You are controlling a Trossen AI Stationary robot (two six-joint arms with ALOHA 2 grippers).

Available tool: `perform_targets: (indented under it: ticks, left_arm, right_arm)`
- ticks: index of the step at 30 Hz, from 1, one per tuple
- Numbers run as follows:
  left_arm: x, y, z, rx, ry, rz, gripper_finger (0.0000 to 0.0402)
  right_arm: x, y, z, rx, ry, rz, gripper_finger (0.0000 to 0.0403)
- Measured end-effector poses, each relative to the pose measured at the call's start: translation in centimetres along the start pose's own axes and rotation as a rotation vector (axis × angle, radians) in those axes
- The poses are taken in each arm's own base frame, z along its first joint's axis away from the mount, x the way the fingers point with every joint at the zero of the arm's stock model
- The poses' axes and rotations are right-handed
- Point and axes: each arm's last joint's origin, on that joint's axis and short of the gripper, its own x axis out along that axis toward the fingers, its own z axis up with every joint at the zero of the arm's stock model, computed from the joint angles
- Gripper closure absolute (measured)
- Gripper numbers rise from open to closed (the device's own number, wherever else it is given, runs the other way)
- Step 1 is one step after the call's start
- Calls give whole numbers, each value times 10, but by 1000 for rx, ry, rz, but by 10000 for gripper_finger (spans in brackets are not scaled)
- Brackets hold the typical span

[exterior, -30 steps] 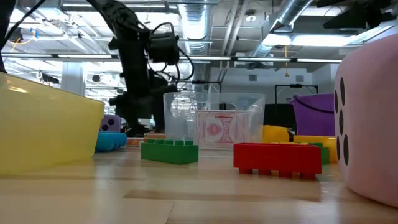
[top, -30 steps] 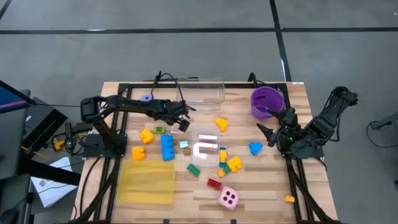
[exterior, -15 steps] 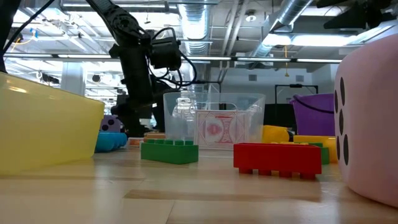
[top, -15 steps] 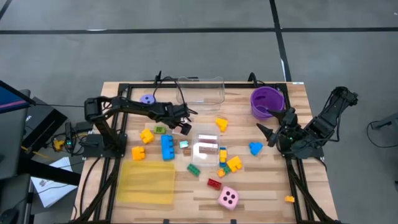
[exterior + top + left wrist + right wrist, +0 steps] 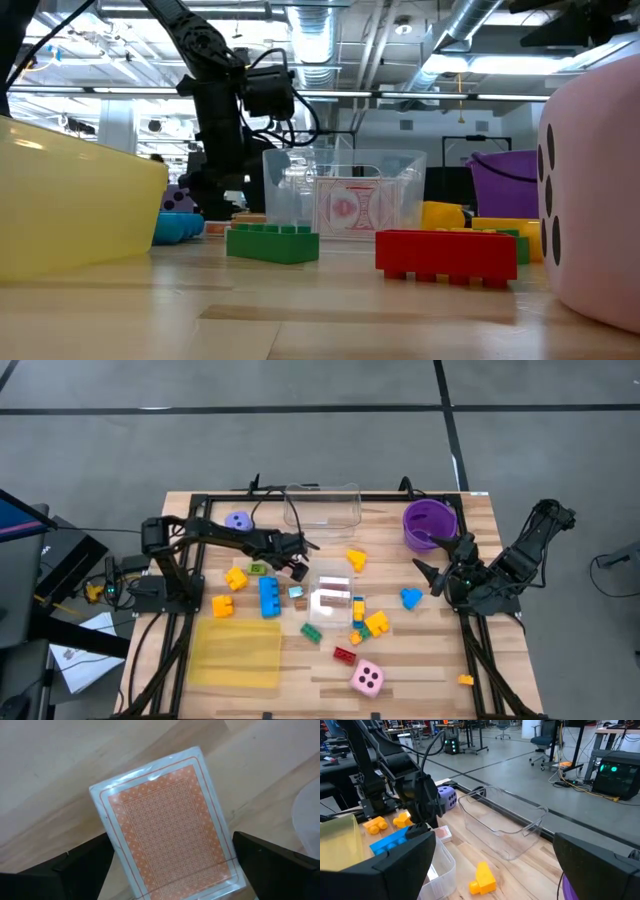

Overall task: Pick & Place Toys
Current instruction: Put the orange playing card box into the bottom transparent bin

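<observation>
A small pack of playing cards (image 5: pixel 170 827), orange-backed and wrapped in clear film, lies flat on the wooden table. My left gripper (image 5: pixel 172 885) hangs just above it, pointing steeply down and open, one finger on either side of the pack's near end; I see no touch. In the high view that gripper (image 5: pixel 297 563) covers the pack. Other toys lie scattered: a blue brick (image 5: pixel 269 597), yellow pieces (image 5: pixel 236 577), a purple die (image 5: pixel 238 519), a pink die (image 5: pixel 367 678), and a red brick (image 5: pixel 344 655). My right gripper (image 5: pixel 441 556) waits open at the right, above the table.
A small clear box (image 5: pixel 330 597) stands right of the left gripper, and a larger clear box (image 5: pixel 322 507) at the far edge. A yellow translucent tray (image 5: pixel 236 654) sits near left, a purple bowl (image 5: pixel 429 524) far right. An orange piece (image 5: pixel 465 680) lies near the right corner.
My left gripper has sunk toward the card pack and shifted a little toward the table's near right, staying open. The toys and the right arm have kept still.
</observation>
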Motion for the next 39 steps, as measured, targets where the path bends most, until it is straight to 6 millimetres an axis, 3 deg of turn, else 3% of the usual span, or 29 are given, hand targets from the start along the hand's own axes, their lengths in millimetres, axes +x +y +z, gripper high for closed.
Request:
perform_targets:
  ticks: [11, 22, 28, 39]
  left_arm:
    - [0, 1, -1, 21, 18, 5, 73]
    - [-7, 3, -3, 113, 25, 3, 78]
    - [-32, 7, -2, 204, -5, -17, 75]
    - [-102, 20, -1, 249, -162, -149, 78]
  right_arm:
    - [0, 0, -1, -6, 14, 8, 7]
    - [0, 0, -1, -12, 14, 7, 7]
    - [0, -1, -2, -26, 16, 4, 7]
    - [1, 5, -4, -135, 19, 2, 7]
